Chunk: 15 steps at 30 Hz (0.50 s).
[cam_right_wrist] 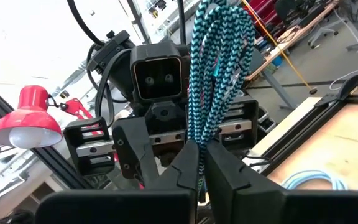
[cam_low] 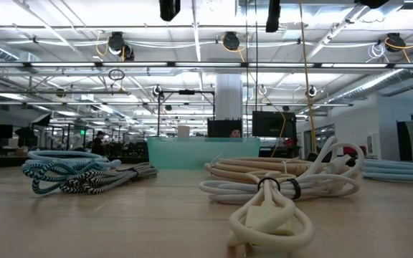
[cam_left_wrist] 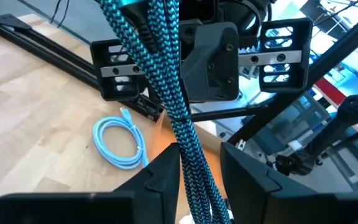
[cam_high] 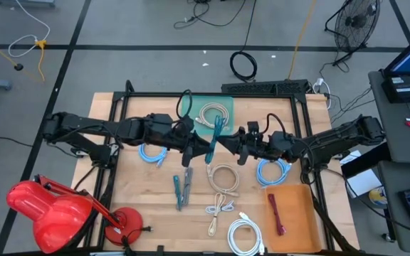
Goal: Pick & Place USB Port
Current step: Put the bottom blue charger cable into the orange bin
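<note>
A teal-and-black braided cable bundle (cam_high: 215, 139) hangs in the air over the table's middle, between my two grippers, which face each other. From the right comes my right gripper (cam_right_wrist: 202, 168), shut on the bundle (cam_right_wrist: 216, 68). My left gripper (cam_left_wrist: 199, 183) comes from the left and is open. Its fingers stand on either side of the same bundle (cam_left_wrist: 166, 81), and a small gap shows beside one finger. Only the lower parts of both grippers show at the top edge of the low view. My right gripper pinches the folded bundle, several strands together, between its two fingers (cam_right_wrist: 199, 146). The fingers come about level from the table's right side and lie across the strands. The bundle is lifted clear of the table, and its looped end (cam_right_wrist: 222, 25) stands beyond the fingers.
A teal bin (cam_high: 223, 99) at the far middle holds a beige cable. Light blue coils (cam_high: 151, 153) (cam_high: 272, 171), a beige coil (cam_high: 223, 178), white coils (cam_high: 244, 235) and teal cables (cam_high: 180, 188) lie on the table. A red cable lies on an orange mat (cam_high: 294, 213). A red lamp (cam_high: 48, 210) stands near left.
</note>
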### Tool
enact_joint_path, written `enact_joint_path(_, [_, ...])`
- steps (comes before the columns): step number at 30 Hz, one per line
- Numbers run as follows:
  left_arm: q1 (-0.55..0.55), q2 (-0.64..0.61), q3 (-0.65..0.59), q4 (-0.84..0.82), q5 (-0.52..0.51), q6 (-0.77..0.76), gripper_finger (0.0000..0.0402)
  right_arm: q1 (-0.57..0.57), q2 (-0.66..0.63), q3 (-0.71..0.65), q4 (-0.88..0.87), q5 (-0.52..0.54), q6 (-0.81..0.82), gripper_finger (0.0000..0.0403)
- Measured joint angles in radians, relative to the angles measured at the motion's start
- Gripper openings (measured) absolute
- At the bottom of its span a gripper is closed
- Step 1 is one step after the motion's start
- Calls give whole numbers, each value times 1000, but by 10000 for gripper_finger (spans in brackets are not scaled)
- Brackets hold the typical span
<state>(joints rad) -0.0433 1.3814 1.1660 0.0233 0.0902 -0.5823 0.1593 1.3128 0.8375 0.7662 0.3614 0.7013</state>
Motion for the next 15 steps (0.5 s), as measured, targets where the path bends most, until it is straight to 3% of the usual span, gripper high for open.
enact_joint_path(5, [0,-49,0,-35,-3,16,117,0,0,0,-3,-21,43,1])
enact_joint_path(12, [0,-160,1,-65,-96,58,117,6,-19,-1,-4,-57,112,1])
enact_joint_path(15, [0,-202,1,-110,-148,69,117,6,-36,-1,-3,-154,233,1])
